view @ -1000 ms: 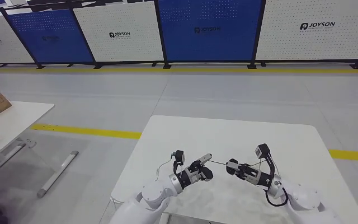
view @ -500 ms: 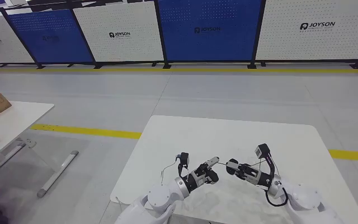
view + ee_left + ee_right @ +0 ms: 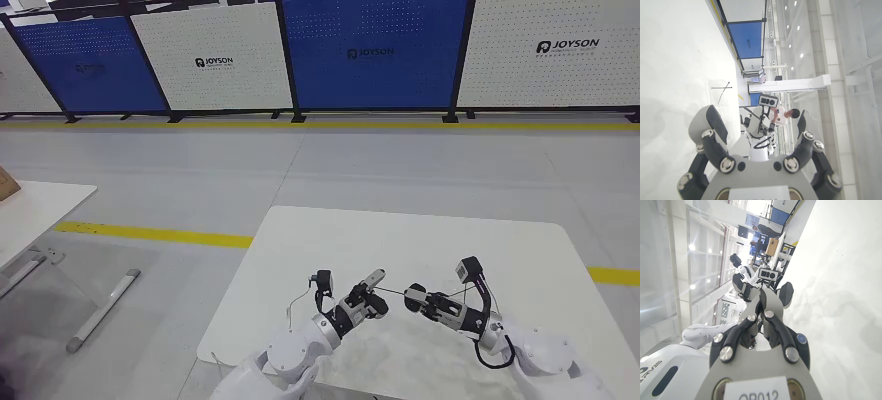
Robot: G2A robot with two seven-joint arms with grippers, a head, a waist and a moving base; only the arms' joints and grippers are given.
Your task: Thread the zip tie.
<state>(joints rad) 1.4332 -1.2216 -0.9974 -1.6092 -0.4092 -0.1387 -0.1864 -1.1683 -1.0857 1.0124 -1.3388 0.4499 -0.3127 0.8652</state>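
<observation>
Zip tie point(image 3: 390, 292) is showing in the top view as a thin dark line above the white table point(image 3: 400, 235), and it is running straight out from the tip of the right pincer point(image 3: 412, 297). The right pincer is hovering high over the near part of the table. The left pincer point(image 3: 373, 292) is sitting just beside the right pincer, facing it, at the tie's far end. Whether the left one is touching the tie is too fine to tell from up here.

Over to the left wrist view: the left pincer point(image 3: 757, 113) is standing wide apart, its padded fingers point(image 3: 716, 123) spread, with the thin dark tie showing between them. The right arm is facing it through that gap. Well apart from the right pincer, two spare ties point(image 3: 724, 89) are lying crossed on a clear sheet point(image 3: 715, 98) on the table point(image 3: 677, 56).

Now the right wrist view: the right pincer point(image 3: 761, 294) is pressing its fingers tightly together, clamping on the tie that the top view shows leaving its tip, though the strip itself is too thin to pick out here. Just past the right pincer's tip, both dark-padded fingers of the left pincer point(image 3: 786, 293) are showing, well above the table point(image 3: 838, 275).
</observation>
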